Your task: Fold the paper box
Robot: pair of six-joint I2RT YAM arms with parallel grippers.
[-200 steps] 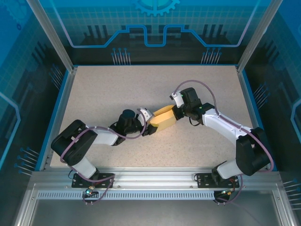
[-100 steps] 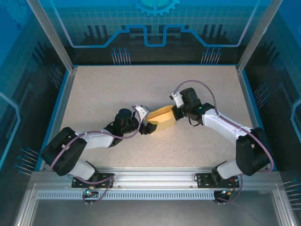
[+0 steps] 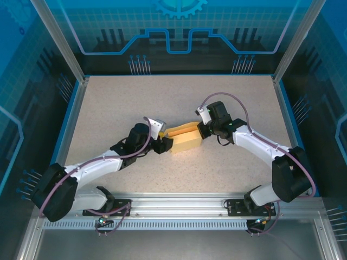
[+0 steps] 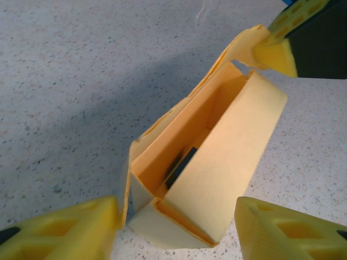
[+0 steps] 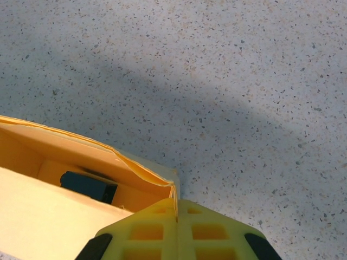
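The paper box [image 3: 185, 142] is a pale yellow card box, open on top, lying mid-table between both arms. My left gripper [image 3: 164, 144] is at its left end. In the left wrist view the left gripper [image 4: 176, 219] is open, its yellow fingers [image 4: 65, 233] straddling the box's [image 4: 227, 157] near end with a gap on each side. My right gripper [image 3: 200, 129] is at the right end, and in the right wrist view this gripper [image 5: 176, 208] is shut on the thin edge of the box's [image 5: 81, 149] far wall. A small dark block [image 5: 89, 187] lies inside the box.
The speckled table [image 3: 162, 97] is ringed by a blue rim, with metal posts at the corners [image 3: 81, 81]. A metal rail [image 3: 179, 203] carrying the arm bases runs along the near edge. Open tabletop lies behind and in front of the box.
My left arm has stretched out lower and to the left. Its gripper has drawn back a little to the box's left end. The box lies more level. The right arm has barely moved.
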